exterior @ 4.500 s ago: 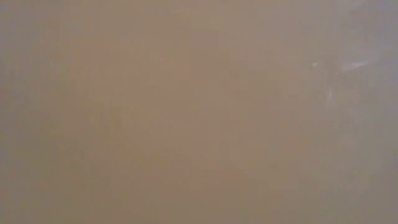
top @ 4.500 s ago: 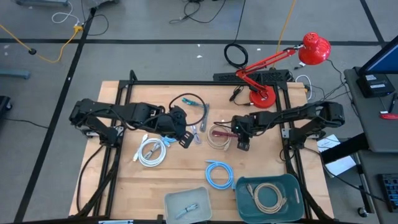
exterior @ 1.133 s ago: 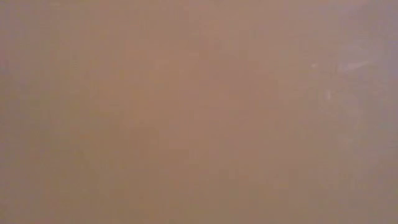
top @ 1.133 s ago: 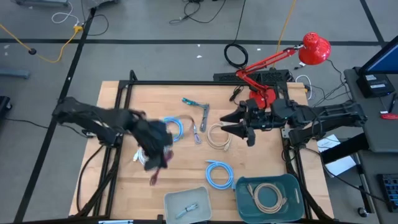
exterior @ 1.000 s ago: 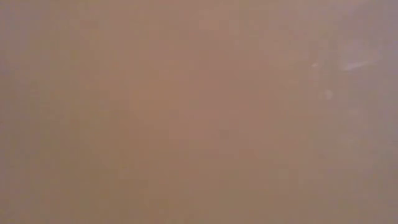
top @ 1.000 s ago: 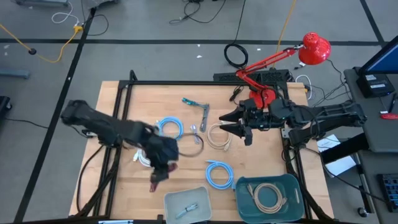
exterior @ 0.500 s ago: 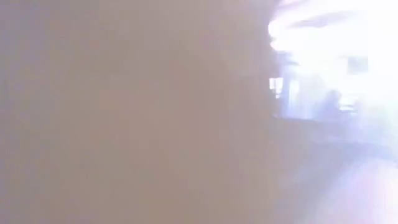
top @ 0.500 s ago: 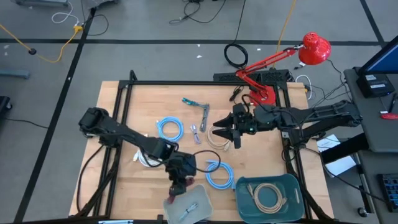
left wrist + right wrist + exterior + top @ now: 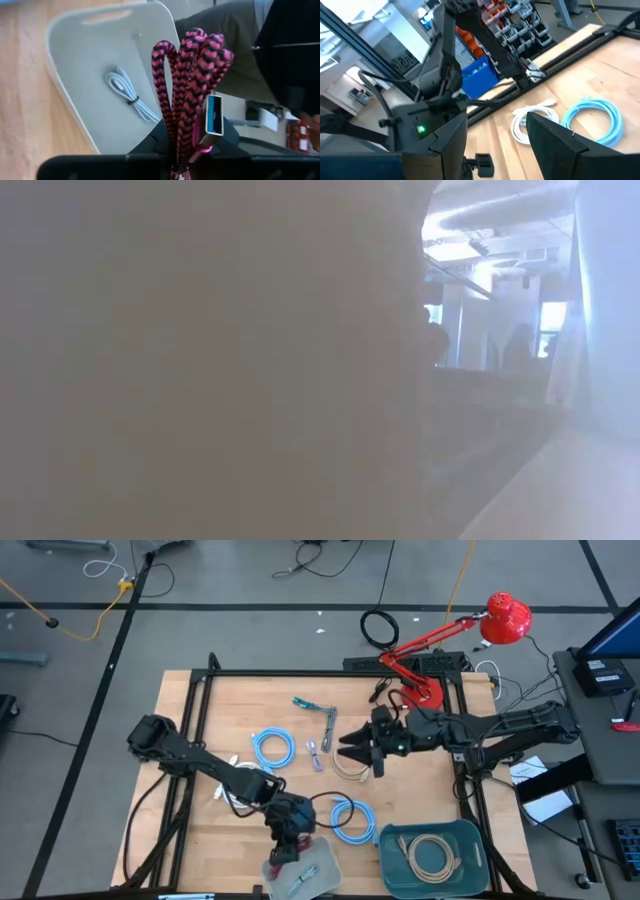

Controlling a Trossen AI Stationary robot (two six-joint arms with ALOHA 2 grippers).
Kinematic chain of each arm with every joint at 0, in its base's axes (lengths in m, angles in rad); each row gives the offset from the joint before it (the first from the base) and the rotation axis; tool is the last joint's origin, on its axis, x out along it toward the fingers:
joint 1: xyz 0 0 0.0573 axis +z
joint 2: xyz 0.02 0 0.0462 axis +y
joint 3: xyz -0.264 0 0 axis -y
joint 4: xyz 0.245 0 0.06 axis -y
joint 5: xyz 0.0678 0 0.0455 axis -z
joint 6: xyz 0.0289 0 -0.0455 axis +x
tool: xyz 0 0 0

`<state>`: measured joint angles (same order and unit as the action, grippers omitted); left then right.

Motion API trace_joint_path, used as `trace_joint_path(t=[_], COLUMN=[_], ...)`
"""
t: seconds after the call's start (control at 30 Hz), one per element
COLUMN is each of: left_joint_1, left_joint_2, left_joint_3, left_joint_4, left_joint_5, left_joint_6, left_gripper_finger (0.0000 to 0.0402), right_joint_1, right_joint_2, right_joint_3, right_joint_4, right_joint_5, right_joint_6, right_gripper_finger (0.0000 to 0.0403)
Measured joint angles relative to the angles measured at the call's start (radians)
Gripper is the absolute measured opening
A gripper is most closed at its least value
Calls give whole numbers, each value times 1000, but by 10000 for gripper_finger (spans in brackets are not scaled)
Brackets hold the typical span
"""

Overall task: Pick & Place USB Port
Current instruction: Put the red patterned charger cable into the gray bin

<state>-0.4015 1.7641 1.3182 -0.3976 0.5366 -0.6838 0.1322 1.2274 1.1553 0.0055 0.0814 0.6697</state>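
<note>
Between the left fingers: the left gripper [image 9: 187, 162] is nearly closed on a pink-and-black braided USB cable [image 9: 187, 85]; the folded loops stand up out of the jaws and the silver plug with its blue insert [image 9: 214, 115] lies against one side of the bundle.
Just past the fingertips: the grey bin [image 9: 80, 60] lies open beyond the held loops, with a small white cable [image 9: 127, 95] already tied and resting on its floor.
Seen from above: the left gripper [image 9: 292, 840] hangs at the bin's far-left corner, over the rim more than over the middle.
Step in hand, as I judge it: placing the cable into the grey bin, and the release looks close.
How to do it well: carry the bundle a little further over the bin floor before letting go, so the loops and plug drop inside the wall, not across the rim; lower first, since springy loops may fan out when freed; open fully and lift straight up so no braid snags a finger.
Farther off: the right gripper [image 9: 352, 753] waits with jaws apart and empty above a beige cable coil [image 9: 350, 762]; light blue coils [image 9: 272, 748] lie on the table [image 9: 200, 710], and the teal bin [image 9: 470, 875] beside the grey one holds another cable.
</note>
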Motion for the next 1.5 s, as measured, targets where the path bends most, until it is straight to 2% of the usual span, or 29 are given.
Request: trace_joint_path(t=[0.1,0.23,0.63,0.73,0.9,1.0,1.2,1.33,1.5], left_joint_1=[1,-2,-2,11,31,41,70,85,100], left_joint_2=[0,0,0,10,74,106,115,115,133], left_joint_3=[0,0,0,0,0,0,0,0,0], left_joint_4=[0,-1,41,56,116,168,165,114,35], left_joint_5=[40,42,-4,12,165,234,231,253,240], left_joint_6=[-11,-14,9,10,10,19,56,117,163], left_gripper_finger=[62,84,91,88,46,37,61,35,35], right_joint_1=[0,0,0,0,7,8,19,21,17], right_joint_2=[0,0,0,0,0,0,0,0,0], right_joint_3=[0,0,0,0,0,0,0,0,0], right_joint_4=[17,30,28,28,25,18,9,11,11], right_joint_5=[0,0,-3,-4,-5,-7,-5,-5,-3], right_joint_6=[5,11,2,1,0,0,0,0,-4], right_gripper_finger=[196,196,196,196,196,196,196,196,196])
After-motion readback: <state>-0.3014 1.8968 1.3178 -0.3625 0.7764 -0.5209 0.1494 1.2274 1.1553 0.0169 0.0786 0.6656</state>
